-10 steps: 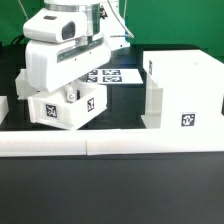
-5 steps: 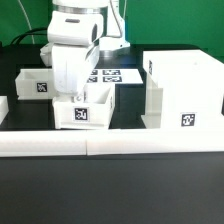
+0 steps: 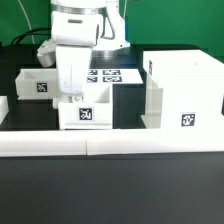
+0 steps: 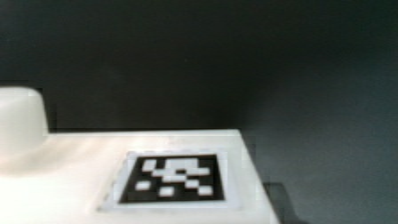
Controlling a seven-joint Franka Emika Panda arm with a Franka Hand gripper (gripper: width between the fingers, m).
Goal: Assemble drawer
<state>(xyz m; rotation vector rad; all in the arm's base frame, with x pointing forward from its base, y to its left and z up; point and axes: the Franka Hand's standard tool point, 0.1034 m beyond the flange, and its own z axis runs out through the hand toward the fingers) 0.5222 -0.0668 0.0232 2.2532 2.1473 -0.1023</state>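
Note:
A small white drawer tray with a square tag on its front stands level on the black table, left of the tall white drawer shell. My gripper comes down from above and is shut on the tray's front wall. The wrist view shows the tray's tagged wall very close, with one white fingertip beside it. A second tray lies further back at the exterior view's left.
The marker board lies flat behind the held tray. Long low white bars run across the table in front of the tray. A small white part sits at the exterior view's left edge.
The tray was turned at an angle in my gripper a second ago. It has been turned square to the exterior view and moved a little to the exterior view's right, toward the shell.

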